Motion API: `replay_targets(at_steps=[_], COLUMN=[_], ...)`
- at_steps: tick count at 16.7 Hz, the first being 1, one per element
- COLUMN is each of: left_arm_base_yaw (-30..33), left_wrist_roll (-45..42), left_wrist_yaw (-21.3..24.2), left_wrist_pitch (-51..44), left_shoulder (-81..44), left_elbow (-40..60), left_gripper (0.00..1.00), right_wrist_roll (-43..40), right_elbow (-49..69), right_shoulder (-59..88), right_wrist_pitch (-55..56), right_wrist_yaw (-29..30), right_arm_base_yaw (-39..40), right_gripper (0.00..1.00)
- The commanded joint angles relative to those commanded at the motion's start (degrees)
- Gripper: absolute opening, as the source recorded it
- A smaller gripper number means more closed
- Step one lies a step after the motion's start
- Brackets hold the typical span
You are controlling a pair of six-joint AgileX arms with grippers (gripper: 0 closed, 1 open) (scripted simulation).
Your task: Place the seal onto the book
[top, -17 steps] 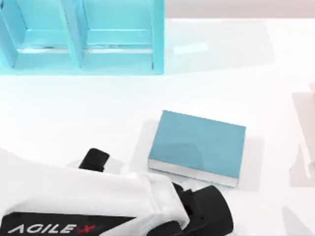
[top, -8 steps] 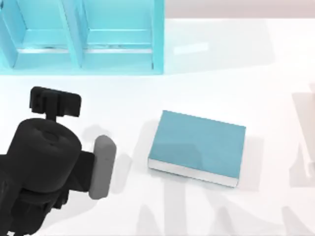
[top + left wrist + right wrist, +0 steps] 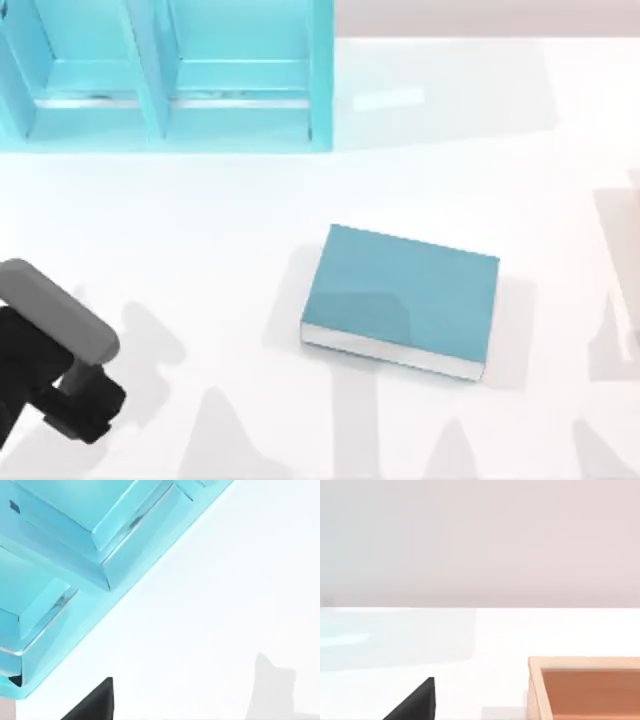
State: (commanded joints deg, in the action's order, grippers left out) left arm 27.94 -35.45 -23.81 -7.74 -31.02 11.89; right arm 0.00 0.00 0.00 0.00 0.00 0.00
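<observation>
Teal book [image 3: 402, 298] lies bare; left arm [image 3: 50, 365] is cropped, its jaws' state unreadable.

Left arm [image 3: 50, 365]: sits at the top view's lower-left corner, low over the table's left side. Visible parts are a grey rounded link running diagonally and a black housing below it, cut off by the frame edge. Fingers cannot be made out in the top view. Left wrist view: a black wedge of the left gripper [image 3: 92, 704] at the frame's edge. Right wrist view: a like black wedge of the right gripper [image 3: 414, 702].
</observation>
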Motion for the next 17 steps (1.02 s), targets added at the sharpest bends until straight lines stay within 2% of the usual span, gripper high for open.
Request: replay_targets(at_steps=[5, 8, 11, 17], left_arm_base_yaw=[-18.22, -25.08, -27.79, -27.95], left_wrist_roll=[22.93, 31.33, 35.09, 35.45], left_wrist_yaw=[11.59, 19.12, 23.34, 23.81], left_wrist_pitch=[4.14, 6.30, 7.58, 7.73], left_shoulder=[18.02, 26.22, 30.54, 31.02], left_elbow=[-7.84, -10.63, -11.75, -11.89], left_gripper=[1.00, 1.00, 1.00, 1.00], right_wrist_roll=[0.00, 0.00, 0.00, 0.00], right_elbow=[0.00, 0.00, 0.00, 0.00], right_shoulder=[0.00, 0.00, 0.00, 0.00], right_wrist_pitch=[0.00, 0.00, 0.00, 0.00], right_wrist_yaw=[0.00, 0.00, 0.00, 0.00], right_arm_base_yaw=[0.00, 0.00, 0.00, 0.00], right_gripper=[1.00, 1.00, 1.00, 1.00])
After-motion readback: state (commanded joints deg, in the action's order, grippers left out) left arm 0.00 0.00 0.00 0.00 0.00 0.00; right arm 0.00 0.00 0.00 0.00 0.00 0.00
